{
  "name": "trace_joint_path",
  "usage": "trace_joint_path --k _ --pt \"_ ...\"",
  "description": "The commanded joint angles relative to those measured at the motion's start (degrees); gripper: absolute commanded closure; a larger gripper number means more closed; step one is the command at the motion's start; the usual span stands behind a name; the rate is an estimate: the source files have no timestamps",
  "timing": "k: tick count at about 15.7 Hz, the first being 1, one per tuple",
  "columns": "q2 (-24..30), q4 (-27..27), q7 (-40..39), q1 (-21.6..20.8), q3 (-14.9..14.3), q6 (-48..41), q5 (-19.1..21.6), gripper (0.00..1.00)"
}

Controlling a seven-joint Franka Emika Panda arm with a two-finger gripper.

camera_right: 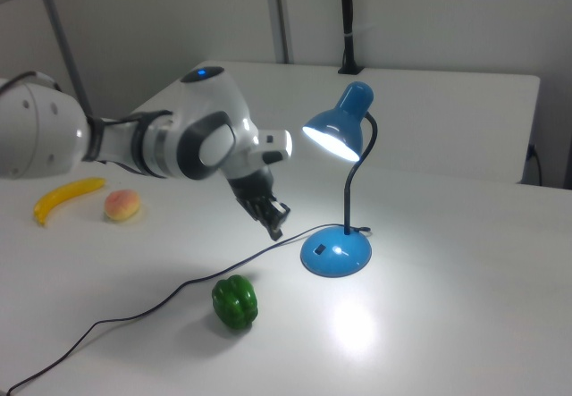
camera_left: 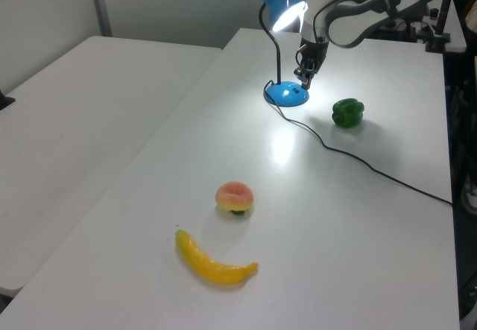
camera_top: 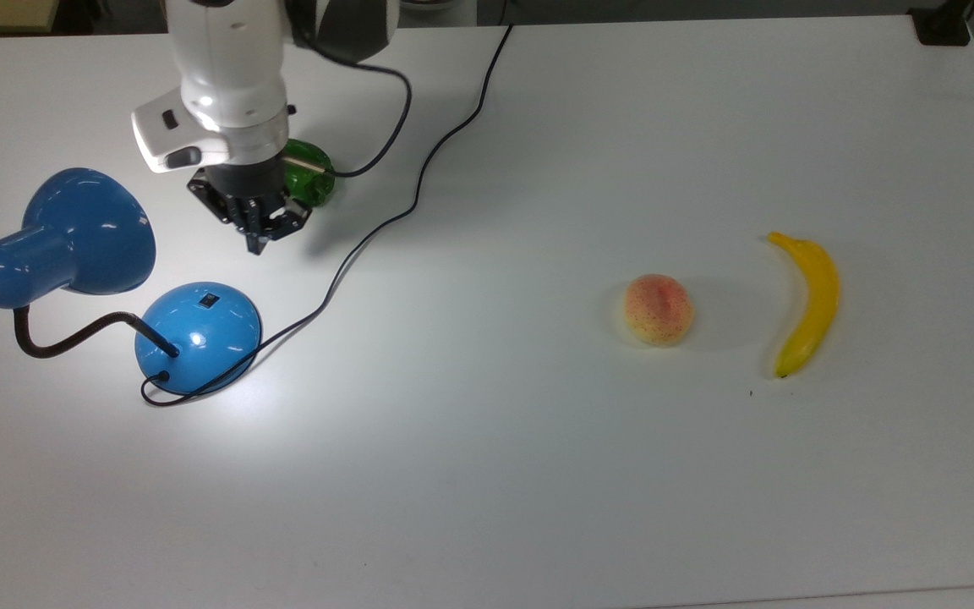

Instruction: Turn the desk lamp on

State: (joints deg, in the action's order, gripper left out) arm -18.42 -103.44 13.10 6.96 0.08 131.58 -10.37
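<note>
The desk lamp (camera_top: 106,288) stands at the top view's left on the white surface (camera_top: 538,474), its round blue base (camera_right: 336,253) resting flat and its shade (camera_right: 340,128) lit, throwing a bright patch onto the surface below. The small black switch (camera_top: 210,299) shows uncovered on the dome of the base in the top view; in the right view it appears as a small dark square on the base's side, while in the left view it is a small dark mark on the base. The black cord (camera_top: 419,178) runs from the base across the surface and off the far edge in the top view. The gripper (camera_top: 257,244) hangs above the surface, apart from the base, its jaws drawn together to a closed point with nothing between them. The arm's wrist covers part of the green pepper (camera_top: 309,173) in the top view, whereas the right view shows the pepper (camera_right: 235,302) whole, near the cord. Well apart, a peach (camera_top: 659,309) and a banana (camera_top: 807,303) lie side by side.
</note>
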Motion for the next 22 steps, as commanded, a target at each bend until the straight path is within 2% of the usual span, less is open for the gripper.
trace_joint_path --k 1,4,6,10,13,14,15,16,17,22 --pt "6.4 -0.7 0.2 -4.7 1.0 -8.9 -0.8 1.0" --pt "11.0 -0.5 -3.1 -9.2 1.0 -14.9 -0.1 1.0" --pt "13.0 1.1 -6.2 -11.6 1.0 -20.7 2.1 1.0" --pt "16.1 5.9 -15.6 -14.1 0.0 -34.2 6.8 1.0" --pt "18.4 6.7 -16.6 -14.3 -0.2 -37.1 7.4 1.0" --pt "18.7 6.7 -16.6 -14.3 -0.3 -37.8 7.5 0.89" --pt "18.8 6.8 -16.6 -14.3 -1.1 -39.1 7.5 0.65" --pt "18.9 6.7 -16.6 -14.3 -1.8 -39.6 7.5 0.23" --pt "19.0 6.8 -16.2 -14.3 -1.8 -39.6 7.4 0.0" --pt "20.6 6.8 -15.9 -13.9 -1.8 -39.8 7.4 0.0"
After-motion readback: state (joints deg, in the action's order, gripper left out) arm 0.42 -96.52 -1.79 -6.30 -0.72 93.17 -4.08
